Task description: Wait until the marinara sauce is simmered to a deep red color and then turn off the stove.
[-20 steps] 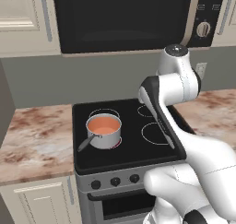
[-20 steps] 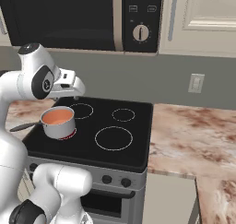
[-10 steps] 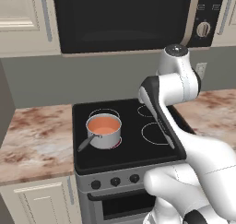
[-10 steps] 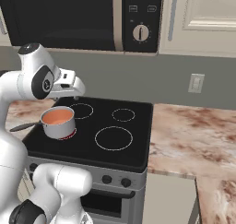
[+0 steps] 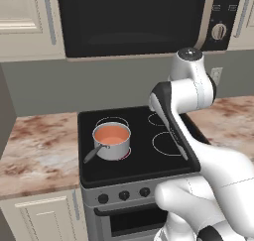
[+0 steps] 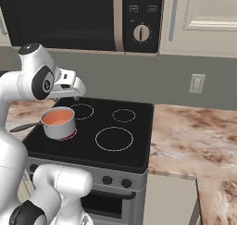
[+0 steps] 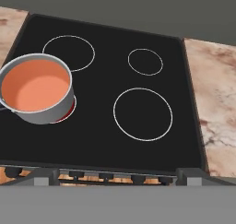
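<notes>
Here the stove (image 5: pixel 144 160) stands between two marbled bench (image 5: pixel 34 150) stretches, its black glass top marked with four white burner rings. A steel saucepan (image 5: pixel 112 142) sits on the front-left ring, toward the stove's front-left corner, its grey handle pointing to the front-left edge. A red glow shows at the pan's base. The marinara sauce (image 7: pixel 35 85) inside is a smooth pale orange-pink. Small black knobs (image 5: pixel 124 195) line the silver front panel. Above hangs a black microwave (image 6: pixel 92 15) with one round dial; its button labels are too small to read. The gripper (image 6: pixel 74 86) hovers above the stove's front middle; whether it is wide or narrow I cannot tell.
</notes>
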Controlling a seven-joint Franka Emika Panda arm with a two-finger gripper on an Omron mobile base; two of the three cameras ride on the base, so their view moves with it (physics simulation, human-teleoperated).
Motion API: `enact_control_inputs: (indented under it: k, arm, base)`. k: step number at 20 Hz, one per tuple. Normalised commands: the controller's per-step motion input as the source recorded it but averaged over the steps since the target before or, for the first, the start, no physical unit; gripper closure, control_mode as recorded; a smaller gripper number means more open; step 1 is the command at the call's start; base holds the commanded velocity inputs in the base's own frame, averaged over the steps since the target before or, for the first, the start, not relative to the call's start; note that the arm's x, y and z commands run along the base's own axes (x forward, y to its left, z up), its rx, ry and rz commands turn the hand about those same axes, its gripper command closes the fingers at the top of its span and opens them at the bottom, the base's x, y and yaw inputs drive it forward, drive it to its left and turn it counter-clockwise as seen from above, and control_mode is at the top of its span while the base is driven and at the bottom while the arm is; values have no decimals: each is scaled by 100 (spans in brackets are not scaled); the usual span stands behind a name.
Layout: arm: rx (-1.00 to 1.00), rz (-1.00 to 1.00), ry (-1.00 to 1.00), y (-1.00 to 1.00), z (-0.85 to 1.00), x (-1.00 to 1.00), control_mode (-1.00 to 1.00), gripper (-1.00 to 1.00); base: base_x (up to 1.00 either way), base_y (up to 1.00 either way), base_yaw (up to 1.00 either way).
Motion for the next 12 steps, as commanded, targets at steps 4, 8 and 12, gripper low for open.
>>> enact_control_inputs:
  k: [4, 8, 12]
  arm:
    - [0, 0, 0, 0, 0, 0, -100, -100]
    - [0, 0, 0, 0, 0, 0, -100, -100]
    - [0, 0, 0, 0, 0, 0, -100, -100]
  base:
    - [0, 0, 0]
    - [0, 0, 0]
    - [0, 0, 0]
